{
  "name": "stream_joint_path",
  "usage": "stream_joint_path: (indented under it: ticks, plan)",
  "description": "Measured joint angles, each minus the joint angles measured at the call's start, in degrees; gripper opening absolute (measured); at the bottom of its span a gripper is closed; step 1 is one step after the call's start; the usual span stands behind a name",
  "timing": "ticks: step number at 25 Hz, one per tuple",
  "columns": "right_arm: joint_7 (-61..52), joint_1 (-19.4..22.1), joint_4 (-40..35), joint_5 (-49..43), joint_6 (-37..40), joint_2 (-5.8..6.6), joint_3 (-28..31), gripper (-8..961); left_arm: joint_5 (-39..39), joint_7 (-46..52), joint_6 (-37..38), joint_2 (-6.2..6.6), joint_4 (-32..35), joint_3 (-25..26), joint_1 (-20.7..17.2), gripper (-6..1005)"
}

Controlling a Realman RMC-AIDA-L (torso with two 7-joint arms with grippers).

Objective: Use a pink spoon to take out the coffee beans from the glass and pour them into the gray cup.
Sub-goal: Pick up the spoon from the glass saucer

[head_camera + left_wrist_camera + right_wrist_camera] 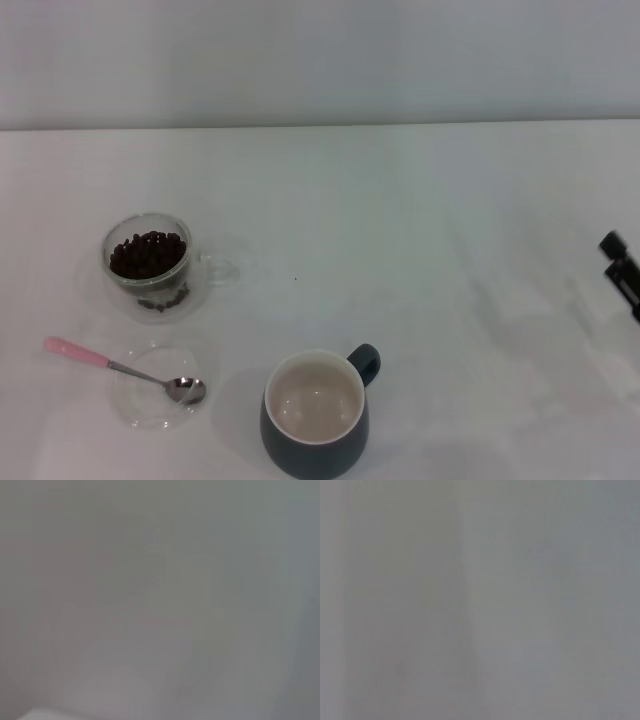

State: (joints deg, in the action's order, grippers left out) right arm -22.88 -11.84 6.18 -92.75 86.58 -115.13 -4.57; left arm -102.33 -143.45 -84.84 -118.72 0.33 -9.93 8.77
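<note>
In the head view the glass (pixel 150 266) stands at the left of the white table, filled with dark coffee beans (pixel 147 254). The pink spoon (pixel 120 368) lies in front of it, its silver bowl resting on a flat clear saucer (pixel 150 395) and its pink handle pointing left. The gray cup (pixel 315 415) stands at the front centre, its cream inside empty and its handle to the right. My right gripper (pixel 622 270) shows only as a dark tip at the right edge, far from the objects. My left gripper is out of view. Both wrist views show only plain grey.
The white table (pixel 420 230) runs back to a pale wall. Nothing else stands on it besides the glass, saucer, spoon and cup.
</note>
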Motion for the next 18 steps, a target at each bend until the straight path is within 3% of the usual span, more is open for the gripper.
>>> stream_joint_path:
  ticks: [6, 9, 15, 18]
  plan:
    - [0.03, -0.74, 0.09, 0.06, 0.06, -0.01, 1.69, 693, 5.45, 32.97, 0.67, 0.33, 7.2, -0.37, -4.25, 873]
    - [0.03, -0.82, 0.31, 0.06, -0.07, -0.02, 1.7, 693, 9.03, 38.49, 1.19, 0.71, 8.15, -0.36, -4.02, 873]
    - [0.03, -0.97, 0.51, -0.42, 0.13, -0.08, 1.29, 693, 26.08, 46.09, 2.56, 3.17, 8.83, -0.53, 2.31, 873]
    - [0.03, -0.83, 0.88, -0.49, 0.14, -0.1, 1.15, 693, 27.85, 46.56, 3.44, 3.1, 8.96, -0.6, 3.28, 873]
